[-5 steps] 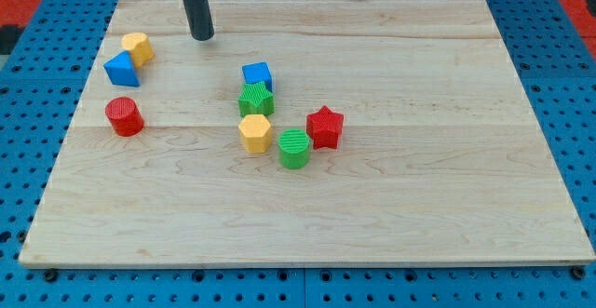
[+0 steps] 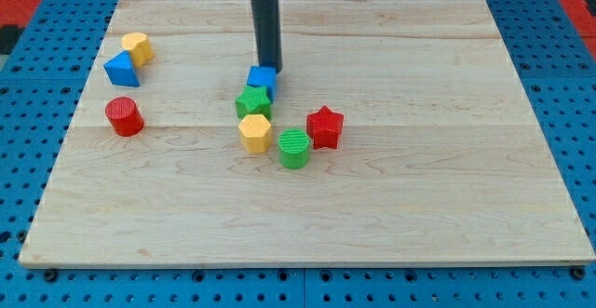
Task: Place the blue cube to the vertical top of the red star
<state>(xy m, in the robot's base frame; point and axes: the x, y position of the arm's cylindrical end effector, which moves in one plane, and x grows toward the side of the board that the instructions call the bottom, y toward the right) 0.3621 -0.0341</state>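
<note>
The blue cube [image 2: 262, 78] sits near the board's middle, touching a green star-shaped block [image 2: 252, 101] just below it. The red star [image 2: 324, 127] lies to the lower right of the cube, beside a green cylinder [image 2: 294, 148]. My tip [image 2: 270, 67] stands right at the top edge of the blue cube, touching or nearly touching it. The dark rod rises from there to the view's top.
A yellow hexagon block [image 2: 254, 133] lies below the green star. At the view's left are a yellow block [image 2: 137, 46], a blue triangular block [image 2: 121, 69] and a red cylinder [image 2: 123, 116]. The wooden board [image 2: 419, 187] ends in blue pegboard on all sides.
My tip has moved right and down from the board's upper left to the blue cube's top edge. The cube and green star look shifted very slightly.
</note>
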